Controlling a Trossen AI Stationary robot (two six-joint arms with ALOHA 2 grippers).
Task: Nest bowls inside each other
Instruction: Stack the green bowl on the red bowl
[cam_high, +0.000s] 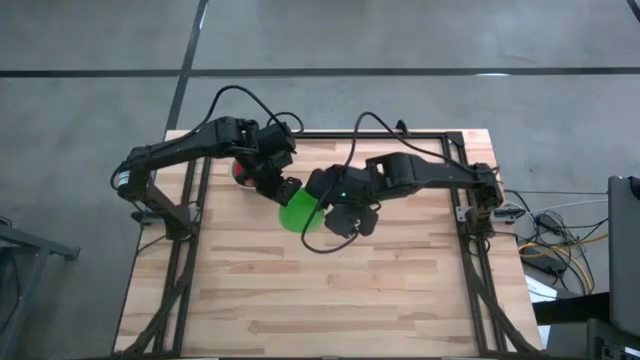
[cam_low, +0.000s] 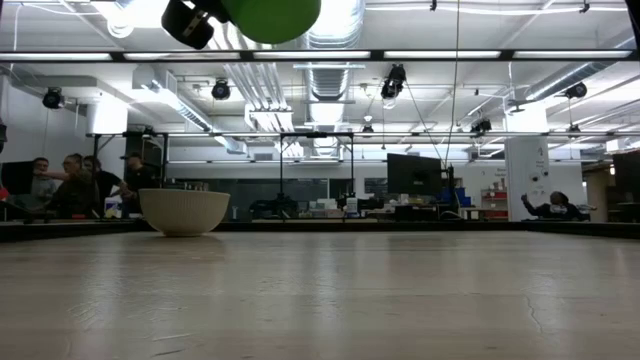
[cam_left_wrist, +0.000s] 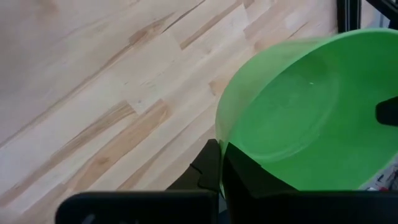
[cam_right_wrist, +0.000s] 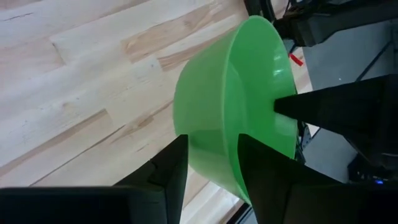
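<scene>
Green bowl (cam_high: 298, 212) hangs in the air above the wooden bench (cam_high: 330, 300), tipped on its side and caught between our two arms near the middle of the far half of the bench. We see the left fingers (cam_left_wrist: 214, 163) pinched tight on its rim, one on the outside wall and one inside, so the bowl's hollow opens away from them. The right fingers (cam_right_wrist: 211, 163) straddle the same bowl's wall from the other side; they stand partly open, and we cannot tell whether they press on the plastic or merely flank it. From bench height the bowl (cam_low: 270, 18) shows only as a green curve at the top edge, well clear of the surface. Just beyond the left fingers, toward the bench's far edge, a whitish-grey bowl, red inside (cam_high: 238, 172), peeks out from under the left arm. That bowl (cam_low: 184, 211) sits upright on the bench, well apart from both sets of fingers and far below them. Behind the bench the room opens out, where people (cam_low: 70, 185) sit at one side and a dark monitor (cam_low: 414, 176) stands among the desks.
</scene>
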